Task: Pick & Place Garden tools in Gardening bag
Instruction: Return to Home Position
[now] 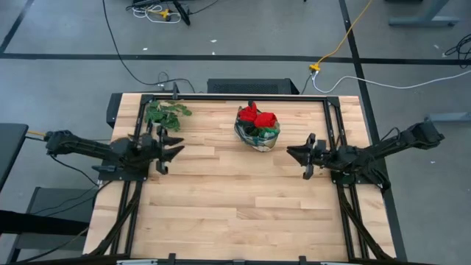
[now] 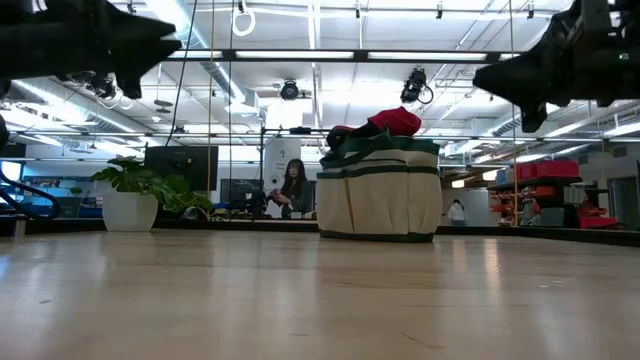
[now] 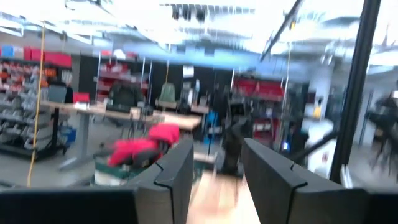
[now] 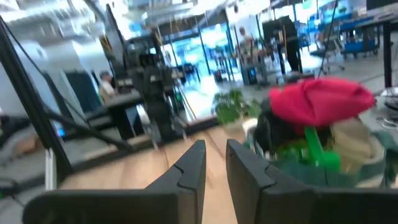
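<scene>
Jaws on both arms stand parted and empty, the left jaws wider than the right jaws, each raised above the bench (image 1: 235, 210) at its own side. The gardening bag (image 2: 380, 200) sits upright between them. Red gloves (image 2: 395, 122) crown its rim. A green spray bottle (image 4: 313, 151) shows beneath, apparently beside something dark. A leafy potted plant stands near the left arm.

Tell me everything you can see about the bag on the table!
The bag is small, round and soft like cloth, with pale sides and dark green trim. It stands upright on the wooden table, toward the back. It is stuffed full: red gloves poke out on top, with a green bottle beside them. The left gripper and right gripper hang apart from it, one on each side.
</scene>
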`<act>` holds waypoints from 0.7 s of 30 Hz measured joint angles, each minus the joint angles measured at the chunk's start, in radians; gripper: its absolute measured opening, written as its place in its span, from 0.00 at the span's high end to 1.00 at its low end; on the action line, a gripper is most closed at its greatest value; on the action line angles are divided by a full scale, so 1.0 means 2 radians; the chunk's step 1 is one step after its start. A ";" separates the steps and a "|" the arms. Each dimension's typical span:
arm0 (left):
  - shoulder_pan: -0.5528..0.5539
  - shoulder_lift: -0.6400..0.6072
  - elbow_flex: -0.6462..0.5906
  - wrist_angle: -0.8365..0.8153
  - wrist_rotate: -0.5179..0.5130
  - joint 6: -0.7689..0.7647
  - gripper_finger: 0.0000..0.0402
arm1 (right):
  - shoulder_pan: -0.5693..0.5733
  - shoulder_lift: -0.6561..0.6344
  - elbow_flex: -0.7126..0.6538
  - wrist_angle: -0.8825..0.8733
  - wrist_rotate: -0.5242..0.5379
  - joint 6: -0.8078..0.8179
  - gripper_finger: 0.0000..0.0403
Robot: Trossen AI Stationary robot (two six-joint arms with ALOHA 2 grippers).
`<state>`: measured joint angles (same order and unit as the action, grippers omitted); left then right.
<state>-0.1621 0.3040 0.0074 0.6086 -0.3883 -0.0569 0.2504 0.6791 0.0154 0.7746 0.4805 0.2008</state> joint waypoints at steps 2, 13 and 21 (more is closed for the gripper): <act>0.000 -0.026 0.000 0.000 0.000 0.000 0.65 | 0.000 -0.023 0.000 -0.002 0.000 0.000 0.84; 0.001 -0.128 0.000 0.000 0.000 0.000 0.65 | -0.005 -0.140 0.000 -0.008 0.000 0.000 0.84; 0.013 -0.152 0.000 0.013 0.000 -0.001 0.65 | -0.039 -0.215 0.000 -0.029 0.001 0.000 0.84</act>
<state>-0.1359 0.0004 0.0071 0.6348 -0.3893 -0.0583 0.1733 0.2498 0.0155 0.7172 0.4820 0.2005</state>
